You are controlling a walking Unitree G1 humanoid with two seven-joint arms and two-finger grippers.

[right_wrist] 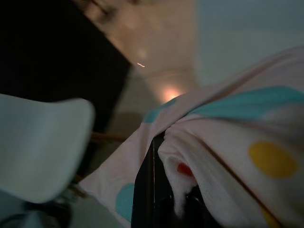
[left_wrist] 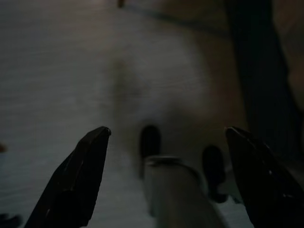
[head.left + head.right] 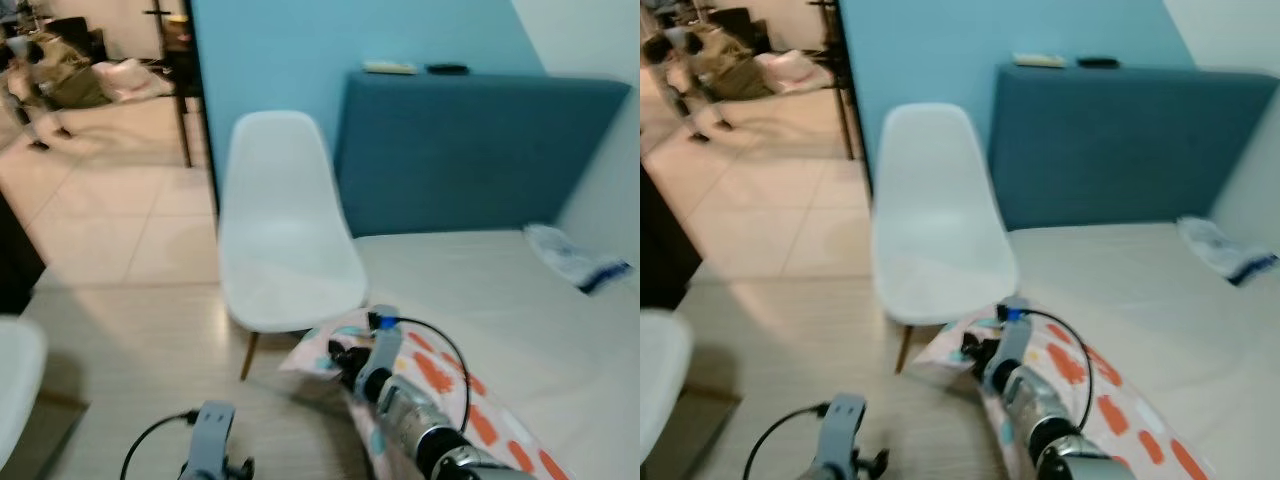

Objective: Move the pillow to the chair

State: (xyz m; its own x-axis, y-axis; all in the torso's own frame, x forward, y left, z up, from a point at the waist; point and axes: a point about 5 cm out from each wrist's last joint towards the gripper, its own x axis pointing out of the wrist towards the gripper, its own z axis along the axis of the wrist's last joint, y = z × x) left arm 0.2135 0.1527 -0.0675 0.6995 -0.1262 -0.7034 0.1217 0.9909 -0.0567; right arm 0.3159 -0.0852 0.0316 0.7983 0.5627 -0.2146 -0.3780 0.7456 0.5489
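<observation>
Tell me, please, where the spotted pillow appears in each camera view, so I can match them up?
Left eye view: pillow at bottom centre-right, under the right gripper.
Right eye view: pillow at bottom centre-right.
Left wrist view: not in it.
Right wrist view: pillow across the right half.
Shared landmark: white chair.

No text, label or number can be read anywhere

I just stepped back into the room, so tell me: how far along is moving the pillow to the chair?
Done: the right gripper has its jaws shut on a corner of the spotted pillow, as the right wrist view shows. In hand: the pillow hangs off the bed edge, just short of the white chair. Left: carry it over and set it on the bare seat. The left gripper hangs open and idle.
</observation>
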